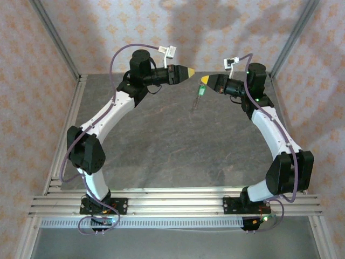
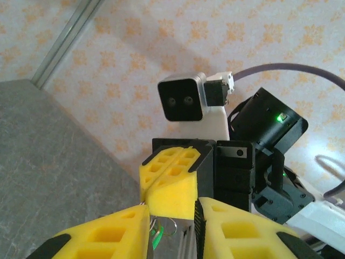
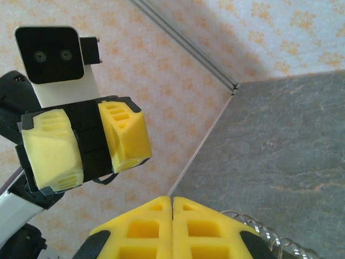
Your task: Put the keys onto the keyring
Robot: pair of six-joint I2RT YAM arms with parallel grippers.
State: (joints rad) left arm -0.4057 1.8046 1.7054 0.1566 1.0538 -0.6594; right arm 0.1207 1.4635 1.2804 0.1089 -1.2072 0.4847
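Note:
My right gripper (image 1: 204, 80) is held above the back of the table, shut, with the keyring (image 1: 195, 104) dangling from its tip as a thin dark strip. The green-headed key (image 1: 200, 91) hangs just under the fingertips. In the left wrist view the right gripper (image 2: 171, 178) faces me, and a thin wire loop of the keyring (image 2: 176, 227) and the green key (image 2: 156, 238) hang under it. A silvery coil of the keyring (image 3: 264, 232) shows beside the right gripper (image 3: 172, 199). My left gripper (image 1: 190, 70) points at it from a short way off. Its fingers (image 2: 237, 232) are apart with nothing between them.
The grey table (image 1: 161, 140) lies well below both grippers. Patterned walls and aluminium corner posts (image 1: 54, 38) close in the back and sides. Aluminium rails (image 1: 172, 202) run along the near edge by the arm bases.

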